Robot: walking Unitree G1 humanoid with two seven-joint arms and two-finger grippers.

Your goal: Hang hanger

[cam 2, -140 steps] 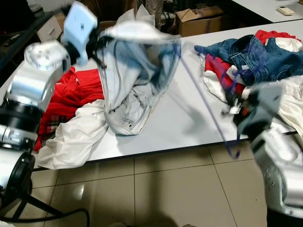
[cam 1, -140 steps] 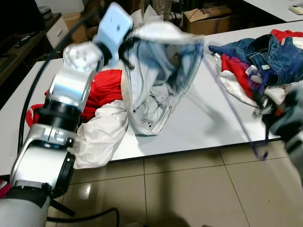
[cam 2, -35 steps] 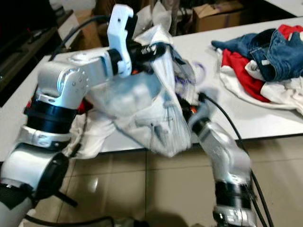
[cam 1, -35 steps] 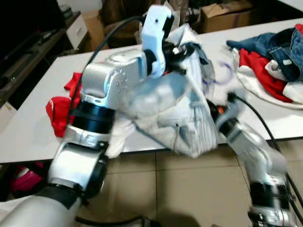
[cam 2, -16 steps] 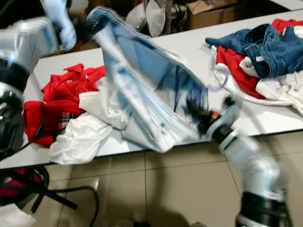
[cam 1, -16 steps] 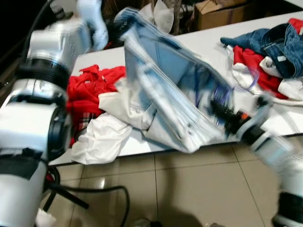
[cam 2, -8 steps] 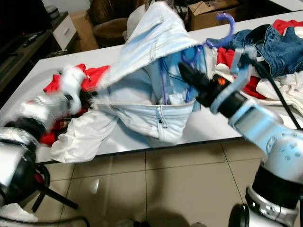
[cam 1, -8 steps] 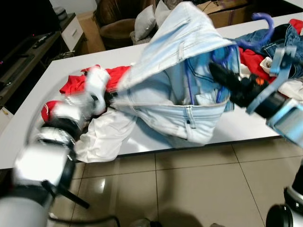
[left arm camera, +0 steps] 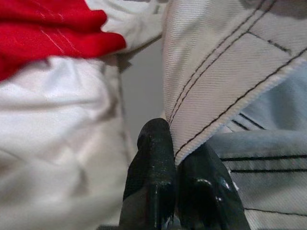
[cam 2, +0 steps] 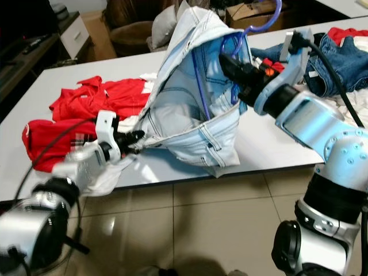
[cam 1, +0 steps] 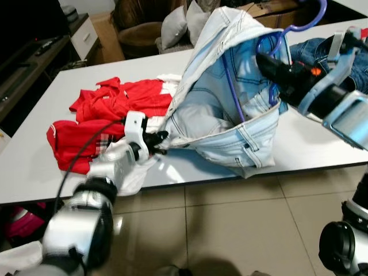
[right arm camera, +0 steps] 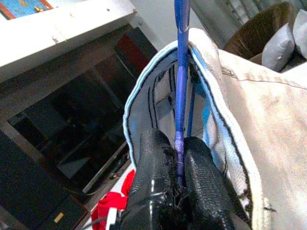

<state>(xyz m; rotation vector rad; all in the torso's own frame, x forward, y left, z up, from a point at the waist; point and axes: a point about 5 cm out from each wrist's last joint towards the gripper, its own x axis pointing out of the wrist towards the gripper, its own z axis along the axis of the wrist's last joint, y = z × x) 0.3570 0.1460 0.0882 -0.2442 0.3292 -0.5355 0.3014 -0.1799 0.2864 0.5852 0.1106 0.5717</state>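
Right gripper (right arm camera: pixel 178 184) clamped on thin blue plastic hanger (cam 1: pixel 233 92) inside pale denim bottoms (cam 1: pixel 221 123); left gripper (left arm camera: pixel 173 160) pinching waistband. Probably light, floppy; best lifted by stiff hook.

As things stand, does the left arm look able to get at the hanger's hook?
Probably not: the left gripper is shut on the denim bottoms' waistband low at the table edge, while the blue hanger hook sits high beyond the right gripper.

No legible text or labels
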